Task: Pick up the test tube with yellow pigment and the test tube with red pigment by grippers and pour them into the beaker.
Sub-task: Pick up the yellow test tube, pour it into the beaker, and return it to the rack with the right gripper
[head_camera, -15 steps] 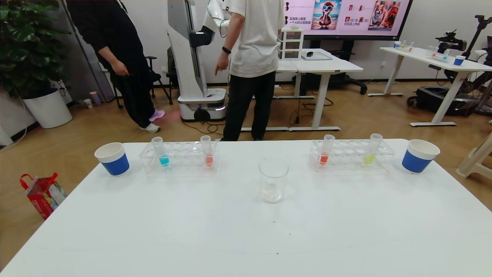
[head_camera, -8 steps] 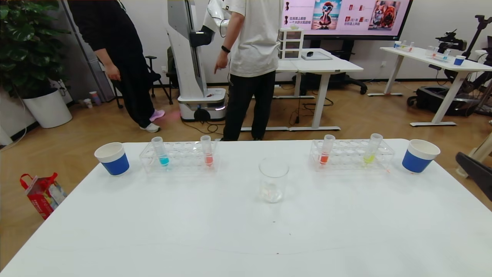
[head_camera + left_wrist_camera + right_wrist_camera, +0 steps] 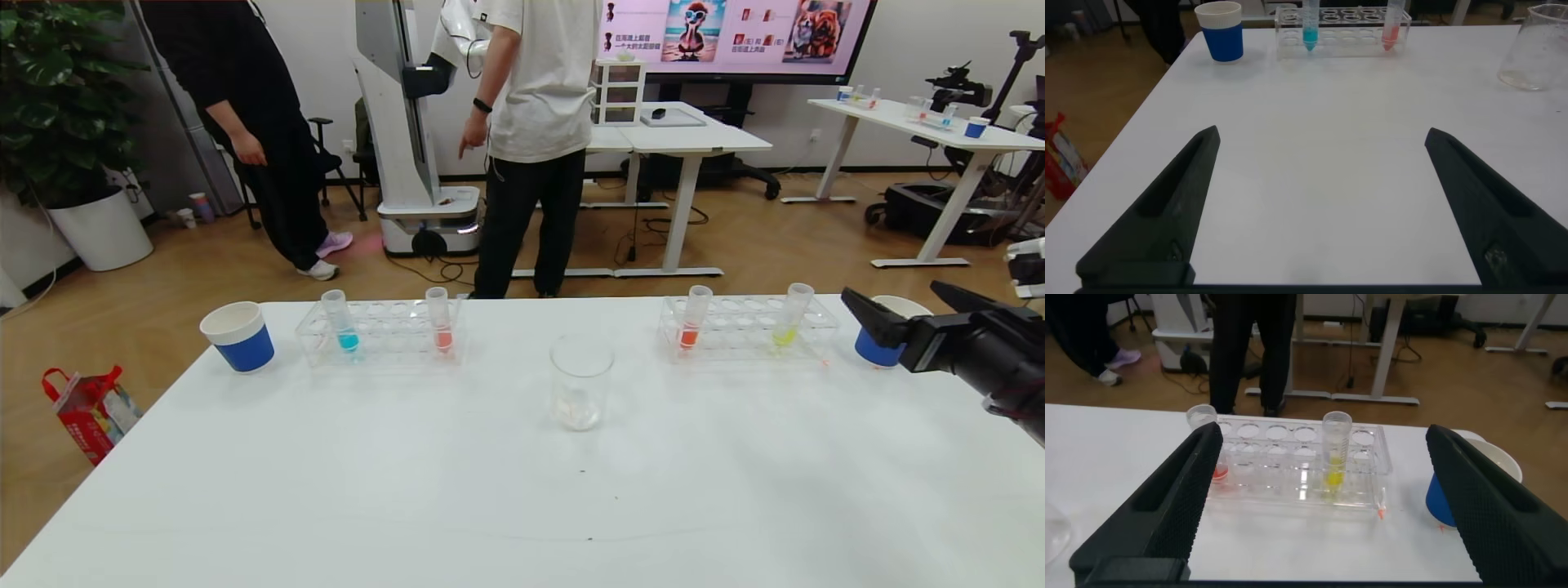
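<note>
Two open grippers: the right gripper [image 3: 898,314] was held near the yellow tube [image 3: 790,320]; the blue cup [image 3: 875,347] beside it could be knocked, the left gripper [image 3: 1319,204] low over the desk [image 3: 522,474]

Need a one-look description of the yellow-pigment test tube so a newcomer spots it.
On the white table, find the clear tube rack on the robot's right, beyond the glass beaker. The test tube with yellow pigment stands upright near that rack's outer end, toward the blue paper cup; its rack-mate holds red.

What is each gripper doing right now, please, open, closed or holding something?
Left gripper: open, holding nothing, over the bare table.
Right gripper: open, holding nothing, facing the test tube with yellow pigment in its rack.
</note>
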{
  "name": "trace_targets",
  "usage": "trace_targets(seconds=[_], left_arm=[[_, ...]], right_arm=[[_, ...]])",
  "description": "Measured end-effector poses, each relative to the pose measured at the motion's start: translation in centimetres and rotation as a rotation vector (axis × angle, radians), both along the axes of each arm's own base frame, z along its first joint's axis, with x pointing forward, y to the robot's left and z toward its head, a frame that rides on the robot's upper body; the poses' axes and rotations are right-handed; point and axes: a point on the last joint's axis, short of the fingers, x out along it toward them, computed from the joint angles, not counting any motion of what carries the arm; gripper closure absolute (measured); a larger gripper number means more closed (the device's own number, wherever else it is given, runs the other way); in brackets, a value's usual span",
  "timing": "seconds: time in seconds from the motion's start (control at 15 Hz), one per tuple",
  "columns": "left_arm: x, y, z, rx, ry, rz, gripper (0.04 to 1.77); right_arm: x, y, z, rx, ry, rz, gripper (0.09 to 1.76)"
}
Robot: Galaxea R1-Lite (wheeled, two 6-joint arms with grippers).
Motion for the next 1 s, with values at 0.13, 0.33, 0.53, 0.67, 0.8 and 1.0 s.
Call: trace_targets(seconds=[0.13,0.33,0.53,0.67,0.8,1.0], left_arm=[[0.0,0.0,0.0,0.0,0.0,0.0,0.06],[0.0,0.0,0.0,0.0,0.0,0.0,0.06],[0.0,0.0,0.0,0.0,0.0,0.0,0.06],[0.0,0.0,0.0,0.0,0.0,0.0,0.06],[0.0,0.0,0.0,0.0,0.0,0.0,0.06],[0.0,0.0,0.0,0.0,0.0,0.001,0.06]], right_arm=[[2.3,-0.5,-2.2,-0.002,-0.012,-0.002,0.11],[5.0,-0.9,-5.7,0.031,0.043,0.002,0.11],[7.0,-1.1,-7.3,0.053,0.06,0.011,0.11],[8.2,-1.1,-7.7,0.052,0.051,0.016,0.11],[9.6,-1.2,-8.0,0.05,0.029,0.018,0.11],[11.9,-1.5,-8.5,0.046,0.0,0.013,0.11]])
